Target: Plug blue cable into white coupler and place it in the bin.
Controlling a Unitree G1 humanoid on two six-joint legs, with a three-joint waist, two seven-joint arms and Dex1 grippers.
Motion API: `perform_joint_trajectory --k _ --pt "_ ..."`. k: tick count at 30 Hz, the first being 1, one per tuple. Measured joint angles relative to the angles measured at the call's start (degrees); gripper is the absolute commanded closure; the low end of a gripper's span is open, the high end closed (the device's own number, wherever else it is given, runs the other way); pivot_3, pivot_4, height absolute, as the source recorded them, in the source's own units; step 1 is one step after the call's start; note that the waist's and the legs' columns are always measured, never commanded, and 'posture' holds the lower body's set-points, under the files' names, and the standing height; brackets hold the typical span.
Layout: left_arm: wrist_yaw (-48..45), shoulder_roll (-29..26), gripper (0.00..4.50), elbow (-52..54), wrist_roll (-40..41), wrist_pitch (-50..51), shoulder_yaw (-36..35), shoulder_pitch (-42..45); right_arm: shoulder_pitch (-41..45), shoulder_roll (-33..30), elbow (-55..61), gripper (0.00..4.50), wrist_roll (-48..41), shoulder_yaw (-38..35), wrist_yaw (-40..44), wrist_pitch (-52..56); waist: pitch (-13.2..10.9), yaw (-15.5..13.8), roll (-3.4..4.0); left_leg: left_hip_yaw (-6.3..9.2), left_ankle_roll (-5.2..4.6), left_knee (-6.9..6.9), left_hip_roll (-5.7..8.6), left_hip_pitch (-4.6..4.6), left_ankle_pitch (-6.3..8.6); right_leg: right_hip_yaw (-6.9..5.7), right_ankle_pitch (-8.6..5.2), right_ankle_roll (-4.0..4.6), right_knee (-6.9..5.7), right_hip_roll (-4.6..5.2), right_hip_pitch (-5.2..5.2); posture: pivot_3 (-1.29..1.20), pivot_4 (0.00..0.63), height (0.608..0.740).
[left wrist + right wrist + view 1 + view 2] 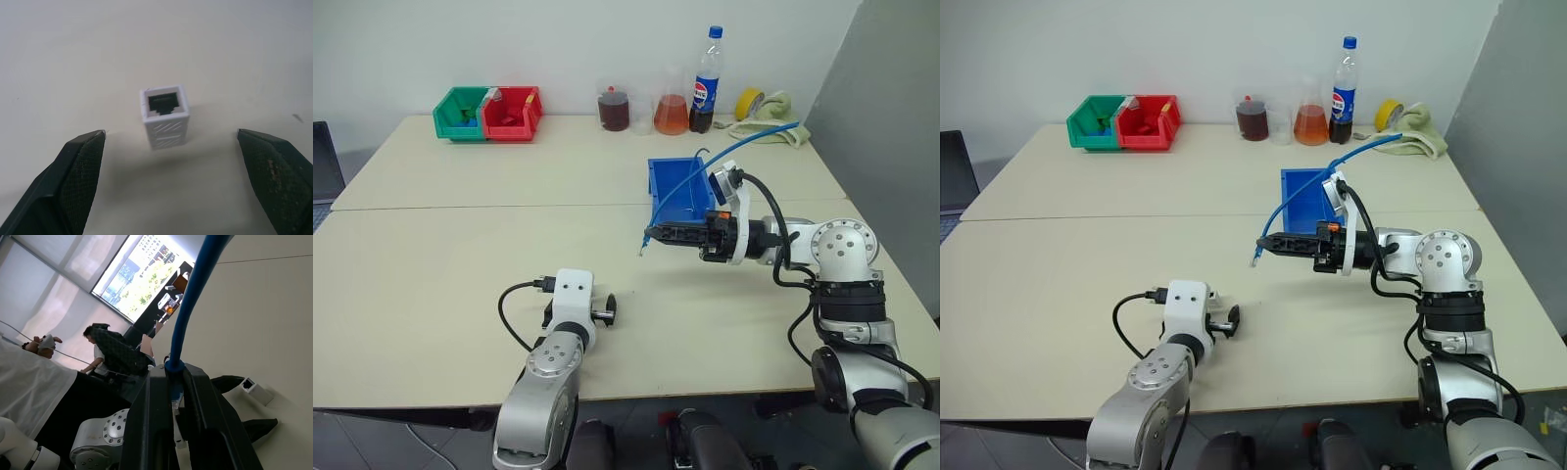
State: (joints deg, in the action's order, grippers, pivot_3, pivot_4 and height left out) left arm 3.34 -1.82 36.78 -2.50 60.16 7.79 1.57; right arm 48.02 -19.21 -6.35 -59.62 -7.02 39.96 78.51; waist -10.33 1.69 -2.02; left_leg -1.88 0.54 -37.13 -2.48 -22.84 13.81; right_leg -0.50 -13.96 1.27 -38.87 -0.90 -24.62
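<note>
Left wrist view: we note left gripper (171, 181) spread around white coupler (165, 117); right gripper (651, 234) pinching blue cable (690, 181) near bin (668, 179).

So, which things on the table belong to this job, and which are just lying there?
For the job:
- thin light-blue cable, held by right gripper
- small white plastic coupler, between the open left gripper fingers
- rectangular blue plastic bin

Lying about:
- green bin
- red bin
- cola bottle
- yellow tape roll

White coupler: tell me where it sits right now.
The white coupler stands on the beige table, around the middle of its front half, between the open jaws of the left gripper, socket facing the camera in the left wrist view.
</note>
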Motion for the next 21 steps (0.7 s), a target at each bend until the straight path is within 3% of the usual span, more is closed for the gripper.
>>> perform_joint_trajectory --k 21 --pt "0.87 1.49 0.01 -1.66 -0.8 0.96 -0.97 1.35 0.26 -0.11 0.0 4.42 0.01 -0.09 -0.1 -0.09 0.0 0.02 0.0 0.01 0.0 0.03 0.0 -0.03 0.0 -0.02 0.0 0.0 0.07 0.0 0.0 0.0 0.15 0.74"
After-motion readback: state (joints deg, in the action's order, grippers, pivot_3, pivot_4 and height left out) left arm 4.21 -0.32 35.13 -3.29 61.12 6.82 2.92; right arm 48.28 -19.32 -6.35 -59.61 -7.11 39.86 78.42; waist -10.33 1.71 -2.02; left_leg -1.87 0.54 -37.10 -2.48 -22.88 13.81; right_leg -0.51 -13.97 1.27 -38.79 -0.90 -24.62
